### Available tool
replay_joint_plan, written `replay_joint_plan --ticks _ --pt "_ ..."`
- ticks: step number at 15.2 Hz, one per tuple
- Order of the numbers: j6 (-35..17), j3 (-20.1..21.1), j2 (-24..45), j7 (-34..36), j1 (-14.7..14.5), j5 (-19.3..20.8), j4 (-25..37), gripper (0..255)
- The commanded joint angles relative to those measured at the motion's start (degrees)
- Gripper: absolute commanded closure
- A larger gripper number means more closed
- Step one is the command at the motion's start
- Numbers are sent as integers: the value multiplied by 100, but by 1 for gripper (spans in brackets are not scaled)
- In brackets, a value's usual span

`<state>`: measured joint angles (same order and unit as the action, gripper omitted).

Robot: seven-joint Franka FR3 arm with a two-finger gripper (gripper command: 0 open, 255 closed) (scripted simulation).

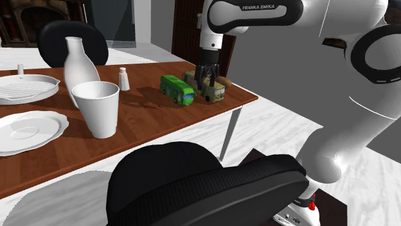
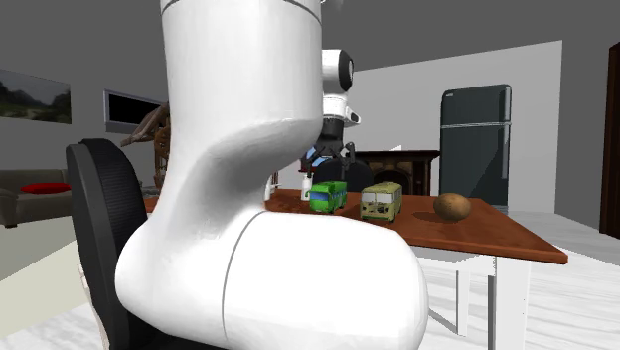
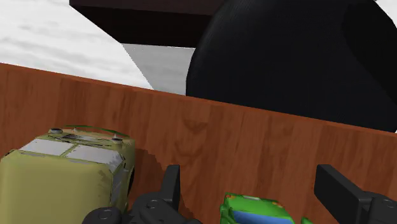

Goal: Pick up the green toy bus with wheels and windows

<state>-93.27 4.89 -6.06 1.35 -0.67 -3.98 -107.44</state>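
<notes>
A green toy bus (image 1: 177,89) with blue windows stands on the brown wooden table (image 1: 148,119), beside an olive toy bus (image 1: 210,91). My black gripper (image 1: 207,81) hangs just above the two buses, fingers pointing down. Seen from the wrist, the gripper (image 3: 254,186) is open; the green bus's roof (image 3: 257,210) lies below the gap between the fingers, touching neither, and the olive bus (image 3: 70,167) sits outside one finger. The second exterior view has the green bus (image 2: 328,196) and olive bus (image 2: 381,201) side by side under the gripper (image 2: 328,157).
A brown round thing (image 2: 452,206) lies near the table's corner past the olive bus. A white cup (image 1: 96,108), carafe (image 1: 78,59), shaker (image 1: 123,78), plate (image 1: 29,130) and dish (image 1: 26,87) stand toward the shoulder view's left. A black chair (image 1: 199,186) is in front.
</notes>
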Motion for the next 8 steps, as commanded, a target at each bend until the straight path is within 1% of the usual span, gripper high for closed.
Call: replay_joint_plan --ticks 1,5,8 --pt "29 12 542 23 -4 19 601 0" --pt "193 39 1484 85 -39 50 1765 0" --pt "429 56 2259 136 -79 84 2821 0"
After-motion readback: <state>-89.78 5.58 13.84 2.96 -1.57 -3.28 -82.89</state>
